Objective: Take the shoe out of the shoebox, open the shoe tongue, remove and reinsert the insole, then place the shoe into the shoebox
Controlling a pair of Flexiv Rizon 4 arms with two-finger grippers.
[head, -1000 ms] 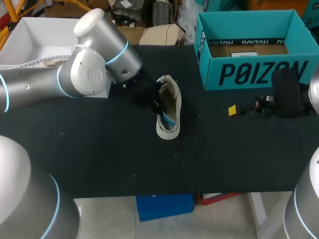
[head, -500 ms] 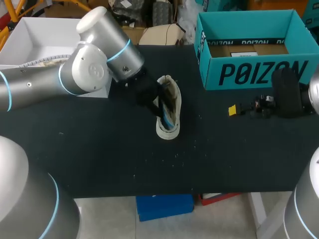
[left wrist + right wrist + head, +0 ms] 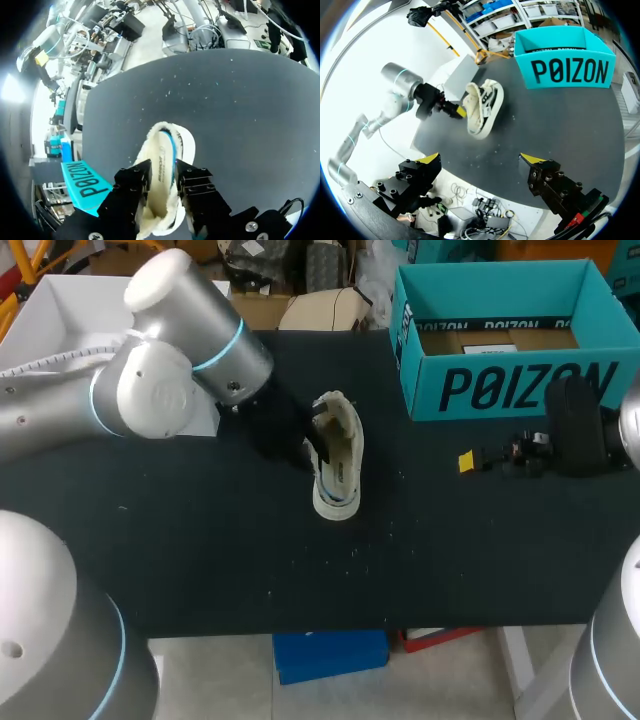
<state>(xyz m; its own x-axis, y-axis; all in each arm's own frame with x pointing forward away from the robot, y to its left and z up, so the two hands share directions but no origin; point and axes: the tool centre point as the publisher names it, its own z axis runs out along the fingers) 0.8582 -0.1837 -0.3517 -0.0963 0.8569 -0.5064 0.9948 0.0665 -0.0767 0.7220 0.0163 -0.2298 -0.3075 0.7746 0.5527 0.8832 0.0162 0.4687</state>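
Observation:
A cream fleece-lined shoe (image 3: 340,465) stands on its sole in the middle of the black table (image 3: 200,550). My left gripper (image 3: 312,448) is at the shoe's opening. In the left wrist view the shoe (image 3: 159,134) lies ahead, and the white insole (image 3: 162,155) with its blue edge stands between the two fingers of my left gripper (image 3: 162,171), which touch it from both sides. The teal shoebox (image 3: 500,390) stands open at the back right. My right gripper (image 3: 480,460) hangs open in front of the box, holding nothing. From there I see the shoe (image 3: 482,107) and the shoebox (image 3: 570,72).
A white box (image 3: 60,320) stands at the back left, behind my left arm. The table's front half is bare black cloth with small white specks.
My left gripper opened, then narrowed again at the shoe's opening, and the left arm drew back a little to the left. Less blue insole shows. The right arm kept still.

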